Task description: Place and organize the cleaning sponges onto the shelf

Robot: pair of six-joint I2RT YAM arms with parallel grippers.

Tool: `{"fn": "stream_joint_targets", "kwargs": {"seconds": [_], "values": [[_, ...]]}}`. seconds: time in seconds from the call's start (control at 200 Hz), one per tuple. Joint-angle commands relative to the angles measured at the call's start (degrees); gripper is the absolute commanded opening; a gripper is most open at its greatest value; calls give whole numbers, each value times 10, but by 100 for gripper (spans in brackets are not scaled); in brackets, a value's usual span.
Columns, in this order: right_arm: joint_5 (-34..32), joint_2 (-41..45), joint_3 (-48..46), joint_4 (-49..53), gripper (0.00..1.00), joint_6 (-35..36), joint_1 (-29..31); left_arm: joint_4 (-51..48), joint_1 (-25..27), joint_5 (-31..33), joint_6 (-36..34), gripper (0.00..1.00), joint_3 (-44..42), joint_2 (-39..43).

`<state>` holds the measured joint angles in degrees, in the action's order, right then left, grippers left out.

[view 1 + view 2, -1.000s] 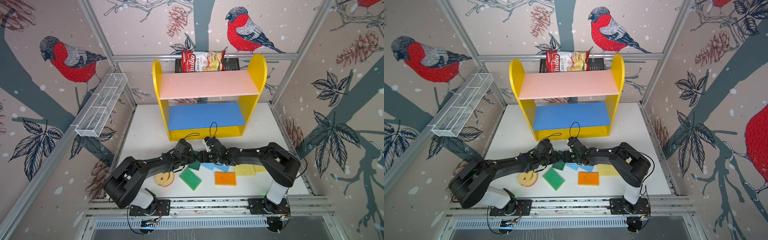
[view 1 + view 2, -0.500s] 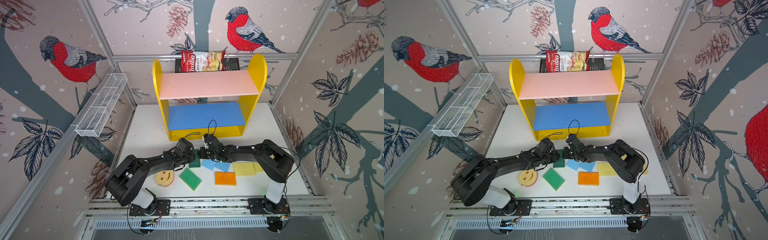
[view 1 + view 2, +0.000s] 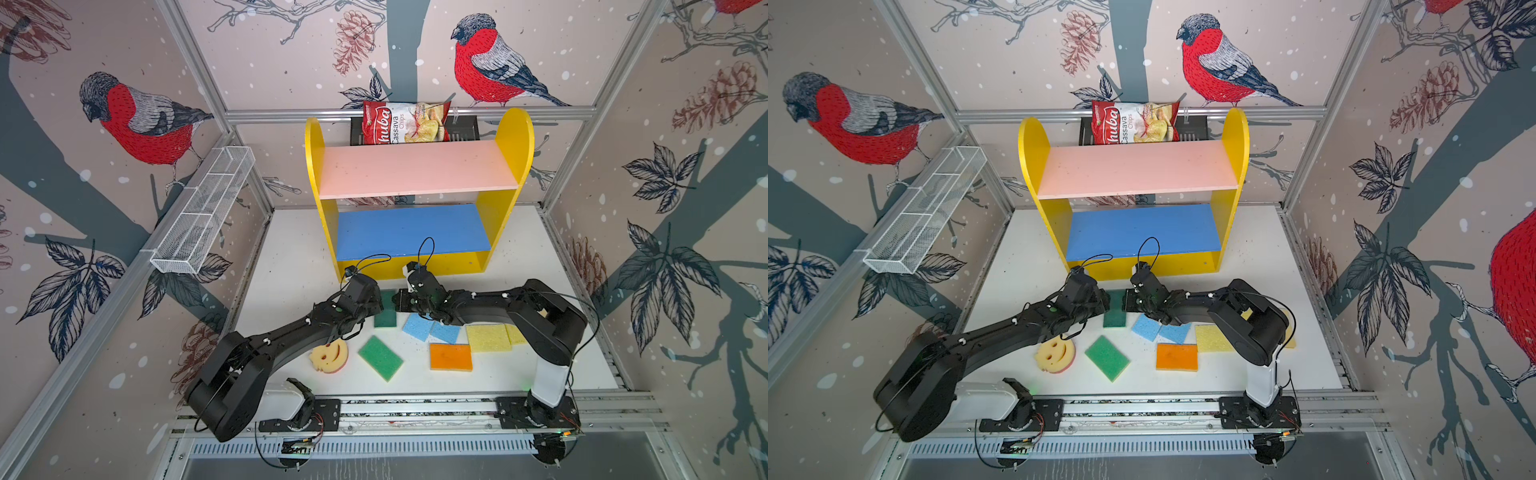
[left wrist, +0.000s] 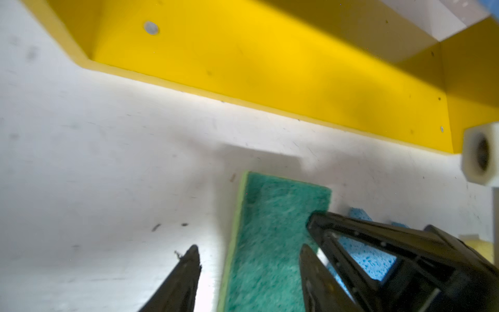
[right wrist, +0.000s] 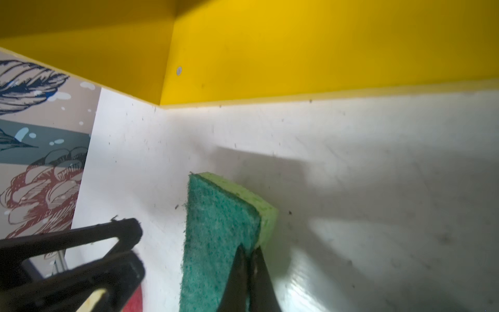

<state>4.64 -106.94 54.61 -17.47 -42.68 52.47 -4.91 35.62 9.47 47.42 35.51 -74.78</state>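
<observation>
Snaps right gripper (image 5: 249,250) shut, half open 1 second ago, at the 3 o'clock edge of the dark green sponge (image 3: 385,318); holds it. Leaves left gripper (image 4: 249,247) half open, empty, at 9 o'clock. Likely starts a pickup just 6 o'clock of the shelf (image 3: 415,266).

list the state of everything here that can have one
left gripper, open over the dark green sponge
right gripper, shut, tips at that sponge's edge
dark green sponge, held off the table by the right gripper, scouring side up
shelf, upright, no sponges on it
green sponge, flat on the table
smiley sponge, face up on the table
orange sponge, flat on the table
</observation>
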Motion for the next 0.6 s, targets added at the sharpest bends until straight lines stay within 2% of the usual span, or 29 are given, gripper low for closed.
{"fn": "stream_joint_targets", "kwargs": {"seconds": [0.0, 0.155, 0.38, 0.595], "values": [[-59, -6, 13, -34, 0, 25, 10, -27, -7, 33, 8, 53, -15, 19], [-103, -20, 22, -64, 0, 34, 21, -36, -16, 35, 25, 41, -38, 46], [-188, -51, 60, -71, 0, 71, 35, -47, -29, 41, 30, 40, -52, 69], [-220, -95, 114, -65, 0, 95, 36, -44, -33, 34, 31, 40, -55, 62]]}}
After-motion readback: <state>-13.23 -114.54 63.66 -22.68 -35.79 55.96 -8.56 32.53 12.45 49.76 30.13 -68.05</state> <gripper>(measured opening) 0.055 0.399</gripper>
